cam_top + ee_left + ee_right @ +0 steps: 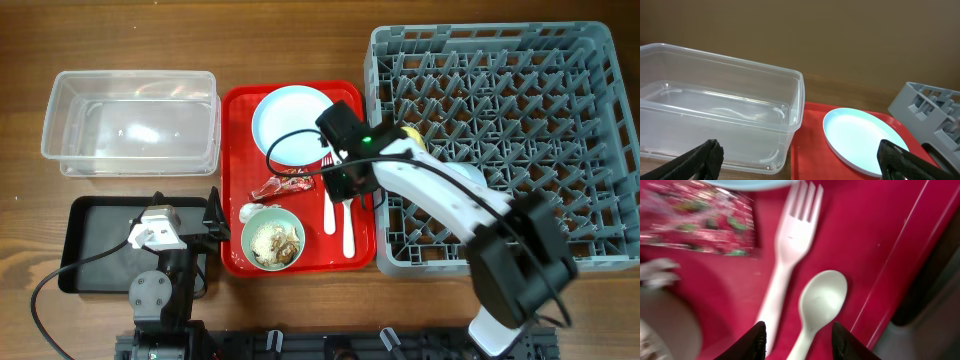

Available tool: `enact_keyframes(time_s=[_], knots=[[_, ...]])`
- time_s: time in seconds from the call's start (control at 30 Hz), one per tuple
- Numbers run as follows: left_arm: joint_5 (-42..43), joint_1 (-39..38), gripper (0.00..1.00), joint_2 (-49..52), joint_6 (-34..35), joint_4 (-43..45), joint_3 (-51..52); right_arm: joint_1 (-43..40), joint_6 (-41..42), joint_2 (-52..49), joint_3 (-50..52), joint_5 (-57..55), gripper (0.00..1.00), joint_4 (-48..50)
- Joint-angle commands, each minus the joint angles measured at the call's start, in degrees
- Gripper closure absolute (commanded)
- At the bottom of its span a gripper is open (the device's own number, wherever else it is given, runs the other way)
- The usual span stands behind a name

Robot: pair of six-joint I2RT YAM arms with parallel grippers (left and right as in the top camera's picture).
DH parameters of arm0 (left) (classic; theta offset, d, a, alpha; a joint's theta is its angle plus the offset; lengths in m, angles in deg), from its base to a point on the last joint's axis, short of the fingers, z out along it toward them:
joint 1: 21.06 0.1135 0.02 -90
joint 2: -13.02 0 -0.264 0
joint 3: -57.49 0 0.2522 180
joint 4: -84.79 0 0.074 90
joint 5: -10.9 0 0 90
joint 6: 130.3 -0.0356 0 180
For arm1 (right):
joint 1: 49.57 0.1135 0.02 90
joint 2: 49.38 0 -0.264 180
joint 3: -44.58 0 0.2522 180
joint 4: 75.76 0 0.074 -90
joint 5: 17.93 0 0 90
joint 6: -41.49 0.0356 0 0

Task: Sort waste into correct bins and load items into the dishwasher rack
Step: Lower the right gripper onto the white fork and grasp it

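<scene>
right gripper [799,330], half-open and empty, straddled the white plastic spoon [824,297], white plastic fork [790,240] close alongside. left gripper [799,150] gaped wide, empty.

From overhead, the white right arm [440,190] hides most of the small yellow cup [411,132] in the large grey plastic rack [590,60]. The right wrist view is blurred; the crinkled red snack wrapper [695,225] shows no readable print, and the white plastic spoon [822,297] is cut at the bottom edge.
</scene>
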Motion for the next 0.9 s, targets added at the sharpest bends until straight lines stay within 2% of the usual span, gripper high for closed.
enact_keyframes(time_s=[0.0, 0.1, 0.17, 0.47, 0.87], knots=[[0.5, -0.2, 0.0, -0.3, -1.1, -0.4, 0.0, 0.0, 0.6, -4.0, -0.2, -0.9, 0.57, 0.8], [0.5, -0.2, 0.0, -0.3, -1.1, -0.4, 0.0, 0.0, 0.7, -4.3, -0.2, -0.2, 0.58, 1.4], [0.5, -0.2, 0.0, -0.3, -1.1, -0.4, 0.0, 0.0, 0.9, -4.3, -0.2, -0.3, 0.65, 1.0], [0.5, -0.2, 0.0, -0.3, -1.1, -0.4, 0.0, 0.1, 3.9, -4.4, 4.1, -0.2, 0.65, -2.3], [0.5, -0.2, 0.0, -0.3, -1.1, -0.4, 0.0, 3.0, 3.6, -4.4, 8.6, -2.6, 0.66, 4.8]])
